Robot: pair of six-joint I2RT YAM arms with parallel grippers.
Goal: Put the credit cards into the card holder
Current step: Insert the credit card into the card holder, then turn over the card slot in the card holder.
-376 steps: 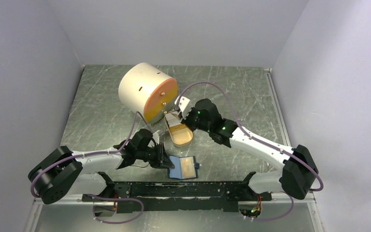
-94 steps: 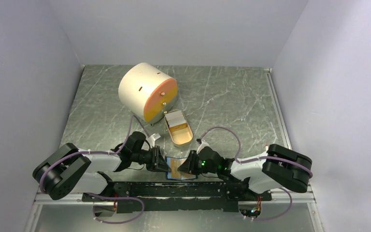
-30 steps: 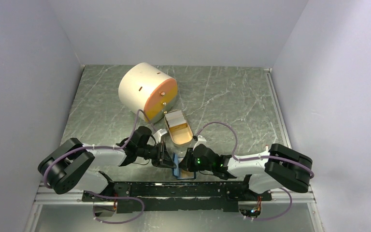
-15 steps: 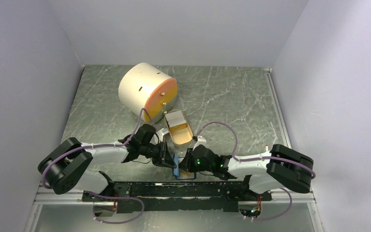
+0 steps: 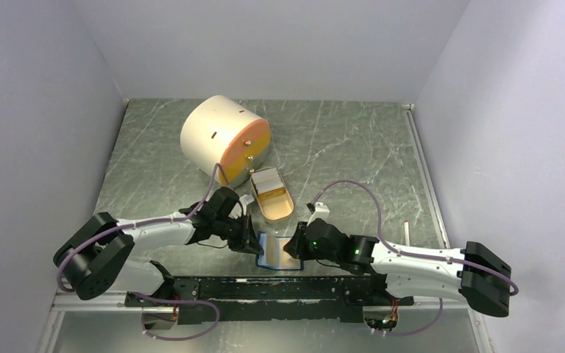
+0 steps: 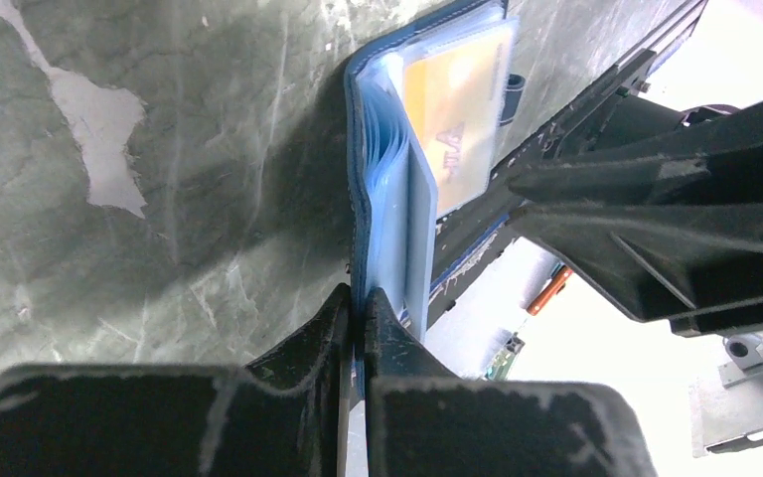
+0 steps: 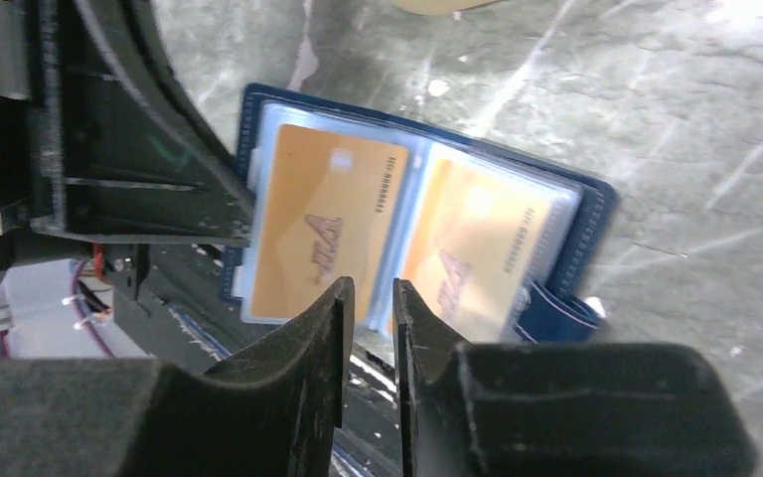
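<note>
Left tool (image 6: 361, 298) clamped on open card holder's (image 6: 382, 169) edge, right tool (image 7: 370, 288) — slightly apart, empty — above its orange cards (image 7: 323, 224)

A dark grey-green table (image 5: 338, 147) with pale marble veining fills the floor of the scene, enclosed by plain pale walls (image 5: 265, 44) at the left, far and right sides. A large cream cylinder (image 5: 217, 132) lies on its side in the far left part of the table, its orange face (image 5: 244, 154) turned toward the near right, with three small brass-coloured knobs on that face. Just near-right of it, close to touching, sits a tan oval dish (image 5: 284, 214). A small pale stick (image 5: 405, 230) lies near the table's right edge, well apart from the dish. A black rail (image 5: 265, 288) runs along the near edge.
</note>
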